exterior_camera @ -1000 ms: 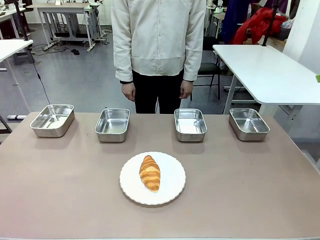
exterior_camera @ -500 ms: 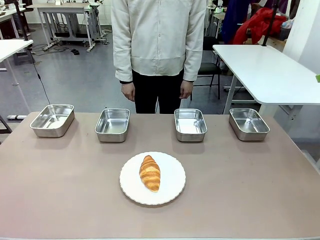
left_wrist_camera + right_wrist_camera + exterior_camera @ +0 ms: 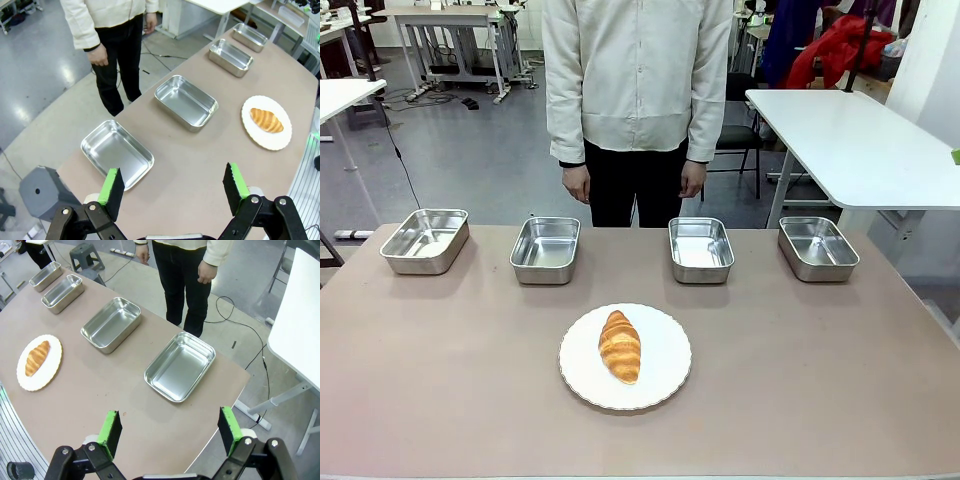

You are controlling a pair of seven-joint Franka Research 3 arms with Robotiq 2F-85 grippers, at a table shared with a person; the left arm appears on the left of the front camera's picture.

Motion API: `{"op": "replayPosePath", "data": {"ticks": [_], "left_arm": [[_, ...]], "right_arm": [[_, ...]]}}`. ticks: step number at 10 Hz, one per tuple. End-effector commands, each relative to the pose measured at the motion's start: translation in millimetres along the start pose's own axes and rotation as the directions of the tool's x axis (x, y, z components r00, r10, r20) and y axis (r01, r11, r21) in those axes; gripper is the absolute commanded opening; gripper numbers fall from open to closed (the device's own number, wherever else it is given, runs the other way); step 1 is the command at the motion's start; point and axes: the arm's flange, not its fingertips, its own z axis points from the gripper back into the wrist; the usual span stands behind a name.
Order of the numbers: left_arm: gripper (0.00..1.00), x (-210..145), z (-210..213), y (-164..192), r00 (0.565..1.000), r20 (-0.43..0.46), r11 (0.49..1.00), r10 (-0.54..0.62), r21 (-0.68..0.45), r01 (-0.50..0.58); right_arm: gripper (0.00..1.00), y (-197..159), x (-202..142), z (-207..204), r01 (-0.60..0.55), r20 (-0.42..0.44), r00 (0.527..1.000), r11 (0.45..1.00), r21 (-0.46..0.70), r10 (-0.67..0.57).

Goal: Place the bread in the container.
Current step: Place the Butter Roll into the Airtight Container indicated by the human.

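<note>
Four steel containers (image 3: 424, 240) (image 3: 545, 250) (image 3: 701, 249) (image 3: 817, 247) line the far side of the desk (image 3: 820, 390), in front of a standing person (image 3: 637, 80). The bread (image 3: 620, 346) lies on a white plate (image 3: 665, 358) nearer the robot, apart from every container. The left gripper (image 3: 173, 186) and right gripper (image 3: 168, 425) hover over opposite desk ends, fingers spread wide.
</note>
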Motion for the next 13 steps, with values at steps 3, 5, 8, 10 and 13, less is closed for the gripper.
{"op": "replayPosePath", "data": {"ticks": [3, 5, 8, 10, 13], "left_arm": [[1.00, -1.2, 2.6, -0.6, 1.000, 0.016, 1.000, -0.012, -0.013, 0.012], [1.00, -1.2, 2.6, -0.6, 1.000, 0.016, 1.000, -0.012, -0.013, 0.012], [1.00, -1.2, 2.6, -0.6, 1.000, 0.016, 1.000, -0.012, -0.013, 0.012], [1.00, -1.2, 2.6, -0.6, 1.000, 0.016, 1.000, -0.012, -0.013, 0.012], [1.00, -1.2, 2.6, -0.6, 1.000, 0.016, 1.000, -0.012, -0.013, 0.012]], "right_arm": [[1.00, -1.0, 0.4, -0.8, -0.003, 0.024, 1.000, 1.000, 0.008, 0.003], [1.00, -1.0, 0.4, -0.8, -0.003, 0.024, 1.000, 1.000, 0.008, 0.003], [1.00, -1.0, 0.4, -0.8, -0.003, 0.024, 1.000, 1.000, 0.008, 0.003], [1.00, -1.0, 0.4, -0.8, -0.003, 0.024, 1.000, 1.000, 0.008, 0.003], [1.00, -1.0, 0.4, -0.8, -0.003, 0.024, 1.000, 1.000, 0.008, 0.003]]}}
